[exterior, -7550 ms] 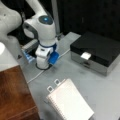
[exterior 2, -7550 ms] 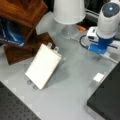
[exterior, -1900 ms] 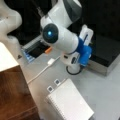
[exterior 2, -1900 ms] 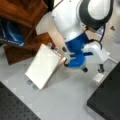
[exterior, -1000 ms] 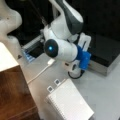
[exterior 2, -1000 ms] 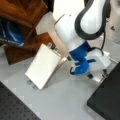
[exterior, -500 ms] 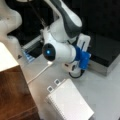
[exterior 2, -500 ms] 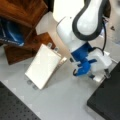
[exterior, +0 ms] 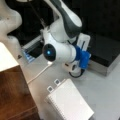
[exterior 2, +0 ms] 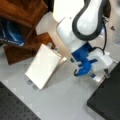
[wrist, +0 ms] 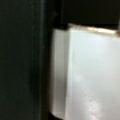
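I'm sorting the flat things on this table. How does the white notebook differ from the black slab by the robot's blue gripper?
The white notebook is pale with a ringed spine along one edge; the black slab is dark and plain. The notebook shows whole in only one front view, while the slab runs out of frame. The gripper hangs closer to the slab's edge than to the notebook. Both lie flat on the grey table.

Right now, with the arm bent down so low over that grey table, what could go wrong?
The tool hangs close above the table, between the white notebook and the black block; a sideways swing might knock either one. A white cable trails across the table by the arm and could snag. In the wrist view only blurred dark and white surfaces show, so judging clearance there looks hard.
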Robot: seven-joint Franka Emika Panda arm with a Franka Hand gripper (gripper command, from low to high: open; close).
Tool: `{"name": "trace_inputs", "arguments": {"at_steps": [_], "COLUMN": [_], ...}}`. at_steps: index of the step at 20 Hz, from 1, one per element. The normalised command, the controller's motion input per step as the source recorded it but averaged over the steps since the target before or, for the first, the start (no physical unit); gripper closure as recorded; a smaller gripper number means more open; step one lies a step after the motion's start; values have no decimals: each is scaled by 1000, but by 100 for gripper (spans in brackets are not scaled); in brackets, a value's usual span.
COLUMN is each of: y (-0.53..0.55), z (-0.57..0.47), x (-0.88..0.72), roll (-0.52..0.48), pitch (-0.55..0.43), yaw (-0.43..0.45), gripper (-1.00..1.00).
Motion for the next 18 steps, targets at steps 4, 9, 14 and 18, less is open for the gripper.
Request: {"name": "trace_inputs", "arguments": {"at_steps": [4,9,14,18], "y": [-23,3,29,82], "z": [-62,-48,-12,93], "x": [-57,-37,2,65], "roll": [172,150,114,69], "pitch": [-73,-61,-24,13], "yaw": [-87,-91,-82,-73], "gripper": [100,100,100,100]}}
